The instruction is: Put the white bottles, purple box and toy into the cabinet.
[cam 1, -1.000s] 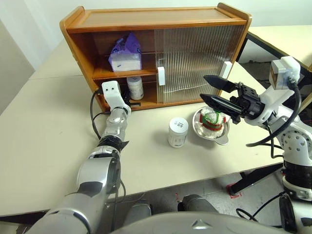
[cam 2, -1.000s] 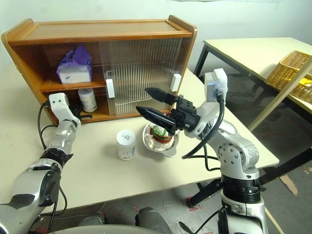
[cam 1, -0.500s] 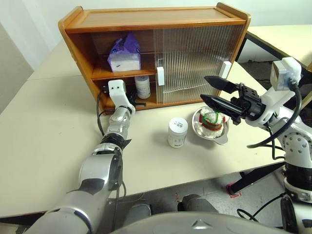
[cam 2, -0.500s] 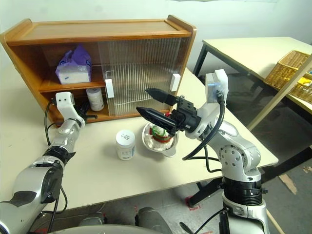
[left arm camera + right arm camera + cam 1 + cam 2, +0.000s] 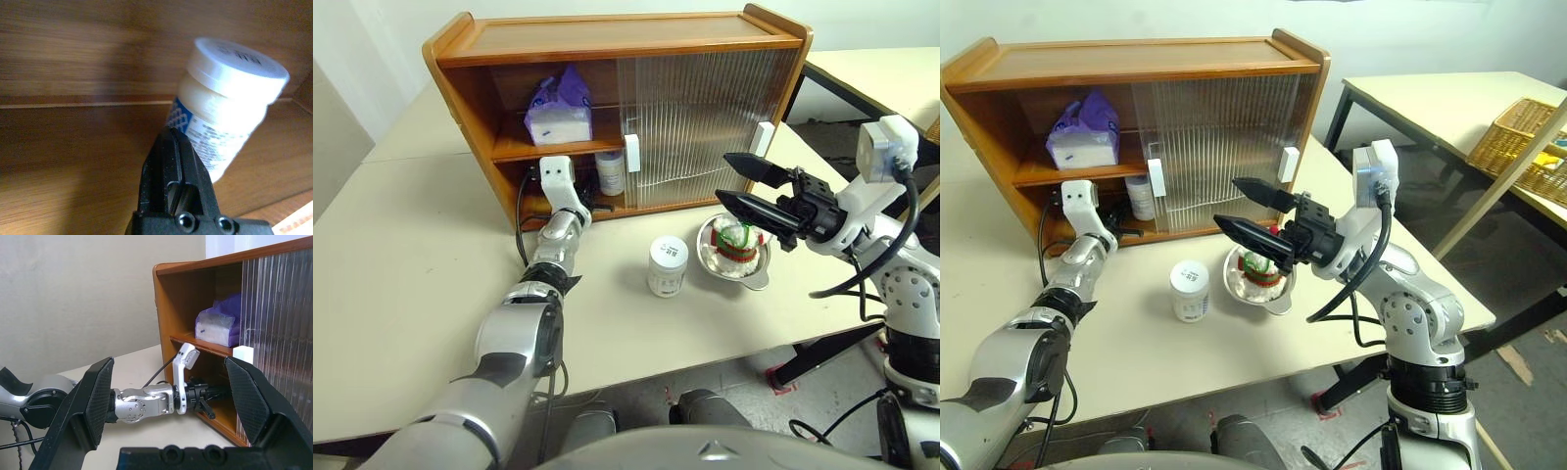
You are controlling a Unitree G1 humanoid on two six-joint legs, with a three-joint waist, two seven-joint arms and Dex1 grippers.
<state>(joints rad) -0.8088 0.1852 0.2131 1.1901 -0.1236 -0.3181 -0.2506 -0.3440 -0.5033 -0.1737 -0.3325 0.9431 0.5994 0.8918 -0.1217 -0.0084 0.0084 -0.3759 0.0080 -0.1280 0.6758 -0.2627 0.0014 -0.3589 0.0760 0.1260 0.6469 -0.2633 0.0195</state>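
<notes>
Head views: the left end effector (image 5: 592, 204) reaches into the cabinet (image 5: 607, 39) on its lower shelf, fingers closed, beside a white bottle (image 5: 610, 171). The purple box (image 5: 560, 103) lies on the upper shelf. The right end effector (image 5: 736, 181) hangs wide open over the toy (image 5: 738, 240) in a metal bowl (image 5: 759, 277). At the bowl's nine o'clock a second bottle (image 5: 667, 266) stands on the pale surface (image 5: 401, 264).

Left wrist view: the closed fingertips (image 5: 177, 147) touch the tilted bottle (image 5: 227, 100).

Right wrist view: open fingers (image 5: 95, 396) frame the cabinet (image 5: 164, 308).
</notes>
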